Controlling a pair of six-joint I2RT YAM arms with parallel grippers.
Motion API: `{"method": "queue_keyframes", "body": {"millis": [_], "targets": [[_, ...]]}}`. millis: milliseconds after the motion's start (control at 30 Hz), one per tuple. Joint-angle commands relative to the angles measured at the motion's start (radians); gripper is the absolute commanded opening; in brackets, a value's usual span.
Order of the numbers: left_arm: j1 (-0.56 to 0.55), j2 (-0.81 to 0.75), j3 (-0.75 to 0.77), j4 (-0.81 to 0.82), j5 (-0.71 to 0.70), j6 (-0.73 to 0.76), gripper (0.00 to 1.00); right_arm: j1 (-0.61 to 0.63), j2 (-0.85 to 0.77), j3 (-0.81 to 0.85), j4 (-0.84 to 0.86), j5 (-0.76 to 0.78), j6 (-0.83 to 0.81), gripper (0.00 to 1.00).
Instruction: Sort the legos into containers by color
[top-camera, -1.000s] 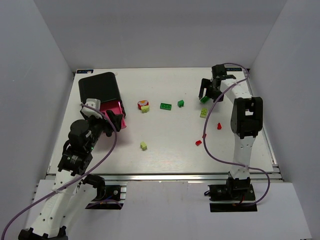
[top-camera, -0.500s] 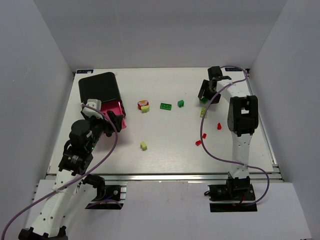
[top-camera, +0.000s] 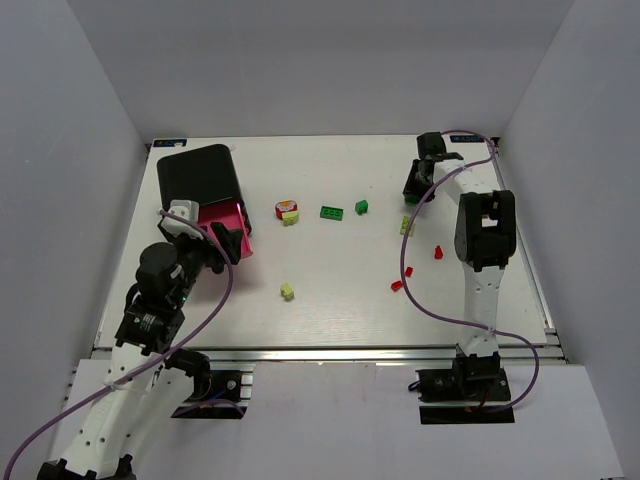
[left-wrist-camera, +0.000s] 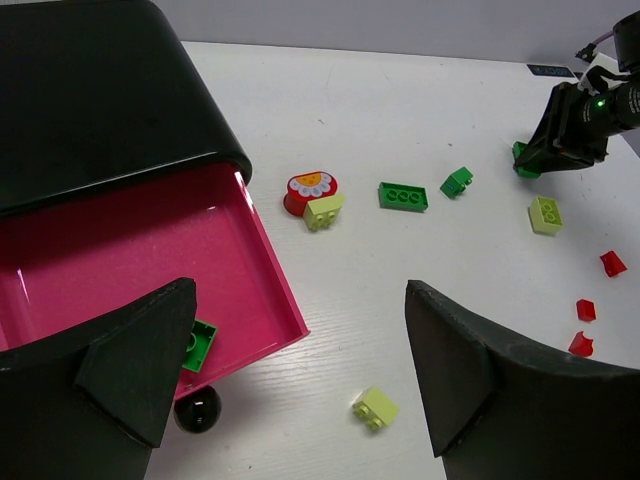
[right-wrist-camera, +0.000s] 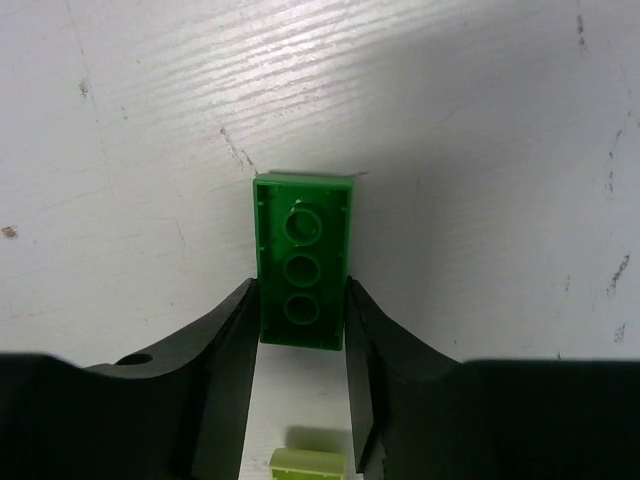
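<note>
At the table's far right, my right gripper (top-camera: 412, 192) (right-wrist-camera: 300, 300) is down on the table and shut on a dark green brick (right-wrist-camera: 300, 262) (left-wrist-camera: 523, 160); both fingers press its long sides. My left gripper (top-camera: 226, 240) (left-wrist-camera: 298, 300) is open over the front corner of the open pink drawer (top-camera: 222, 215) (left-wrist-camera: 130, 250) of the black housing (top-camera: 198, 175). One green brick (left-wrist-camera: 198, 345) lies in that drawer. Loose legos lie across the table: a red and lime cluster (top-camera: 287, 211), a green plate (top-camera: 331, 212), a small green brick (top-camera: 361, 207), lime bricks (top-camera: 406, 226) (top-camera: 287, 291) and red ones (top-camera: 438, 252) (top-camera: 397, 285).
The drawer's black knob (left-wrist-camera: 197, 410) sticks out at the near edge of the drawer front. A lime brick (right-wrist-camera: 310, 463) lies just in front of the right fingers. White walls close the table in at the back and on both sides.
The right gripper has closed from wide open onto the green brick and drawn slightly toward the back right. The left arm has barely moved.
</note>
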Motion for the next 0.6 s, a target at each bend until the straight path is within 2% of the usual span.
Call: {"method": "queue_keyframes", "body": {"millis": [0,67,233,267,300,367,400,567], "targets": [[0.003,-0.019,-0.016,0.023,-0.019,0.008,0.95,-0.003,-0.006,-0.032,0.077,-0.036,-0.066,0.08],[0.003,-0.029,-0.021,0.028,-0.019,0.010,0.95,0.005,-0.065,-0.072,0.118,-0.062,-0.105,0.00],[0.003,-0.047,-0.028,0.040,-0.019,0.011,0.95,0.051,-0.243,-0.197,0.290,-0.276,-0.339,0.00],[0.003,-0.059,-0.031,0.043,-0.021,0.013,0.95,0.064,-0.257,-0.193,0.287,-0.310,-0.378,0.00],[0.003,-0.068,-0.033,0.043,-0.024,0.014,0.95,0.077,-0.268,-0.184,0.274,-0.373,-0.484,0.00],[0.003,-0.108,-0.044,0.057,-0.025,0.020,0.95,0.130,-0.294,-0.155,0.218,-0.527,-0.574,0.00],[0.003,-0.127,-0.050,0.063,-0.031,0.024,0.95,0.166,-0.300,-0.141,0.174,-0.630,-0.676,0.00],[0.003,-0.193,-0.071,0.072,-0.111,0.022,0.95,0.354,-0.282,-0.023,0.073,-0.786,-0.885,0.00]]}}
